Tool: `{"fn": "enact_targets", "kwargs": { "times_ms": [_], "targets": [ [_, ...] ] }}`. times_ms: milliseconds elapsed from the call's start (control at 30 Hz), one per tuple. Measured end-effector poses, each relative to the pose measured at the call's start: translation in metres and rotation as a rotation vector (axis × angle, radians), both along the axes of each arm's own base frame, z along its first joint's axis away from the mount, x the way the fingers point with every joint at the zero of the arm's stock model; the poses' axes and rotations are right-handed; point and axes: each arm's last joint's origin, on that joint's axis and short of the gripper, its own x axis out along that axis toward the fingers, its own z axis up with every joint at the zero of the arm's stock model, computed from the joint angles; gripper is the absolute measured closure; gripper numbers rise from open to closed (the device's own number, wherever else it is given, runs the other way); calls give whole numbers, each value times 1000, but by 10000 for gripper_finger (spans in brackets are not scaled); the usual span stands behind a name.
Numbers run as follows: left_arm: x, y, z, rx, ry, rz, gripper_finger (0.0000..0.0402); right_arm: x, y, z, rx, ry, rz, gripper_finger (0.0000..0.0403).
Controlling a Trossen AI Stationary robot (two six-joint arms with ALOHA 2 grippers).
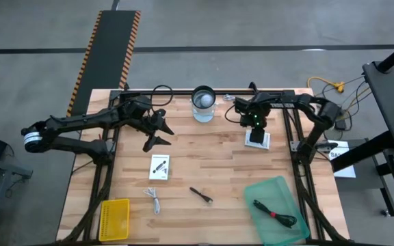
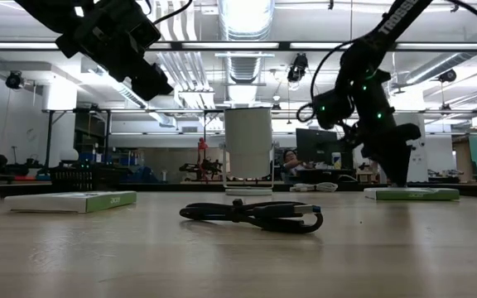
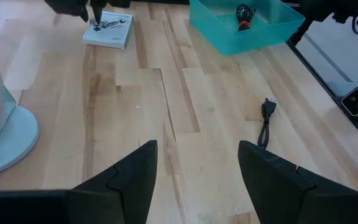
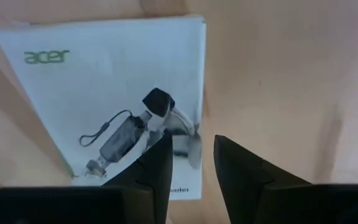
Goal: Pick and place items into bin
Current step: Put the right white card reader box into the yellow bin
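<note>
My right gripper (image 1: 255, 131) hangs over a white printed packet (image 1: 257, 139) near the table's right side, fingers pointing down and open by a narrow gap. In the right wrist view one finger stands over the packet's corner (image 4: 185, 146) and the other over bare wood. My left gripper (image 1: 158, 134) is open in the air left of the white container (image 1: 204, 103). A second packet (image 1: 159, 167), a short white cable (image 1: 154, 200) and a small black cable (image 1: 201, 195) lie flat on the table. The green bin (image 1: 289, 195) holds a black cable with a red band (image 1: 274, 214). My right gripper comes at the packet from above, with its fingertips (image 2: 401, 179) close over the packet's top face (image 2: 421, 194). Whether they touch it, I cannot tell. The packet lies flat on the table.
A yellow bin (image 1: 114, 219) sits at the near left corner. The container stands upright between the two arms near the far edge. Loose wires lie along the far edge (image 1: 161, 91). Bare wood (image 1: 211, 157) lies in the table's middle.
</note>
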Motion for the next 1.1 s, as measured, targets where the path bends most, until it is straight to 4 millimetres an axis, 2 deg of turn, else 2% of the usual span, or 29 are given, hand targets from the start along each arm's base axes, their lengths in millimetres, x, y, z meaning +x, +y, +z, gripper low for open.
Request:
{"fn": "enact_targets", "kwargs": {
  "times_ms": [100, 367, 667, 933, 1100],
  "targets": [
    [0, 0, 0, 0, 0, 0, 194, 2, -1, -6, -17, 21, 20, 302],
    [0, 0, 0, 0, 1, 0, 194, 4, -2, -4, -23, 0, 36, 324],
    [0, 0, -1, -1, 2, 0, 194, 3, -2, -4, -17, 3, 39, 388],
    [0, 0, -1, -1, 2, 0, 194, 1, 1, -3, 36, 6, 29, 393],
    [0, 0, -1, -1, 2, 0, 194, -2, 3, 5, 34, 3, 0, 394]
  ]
}}
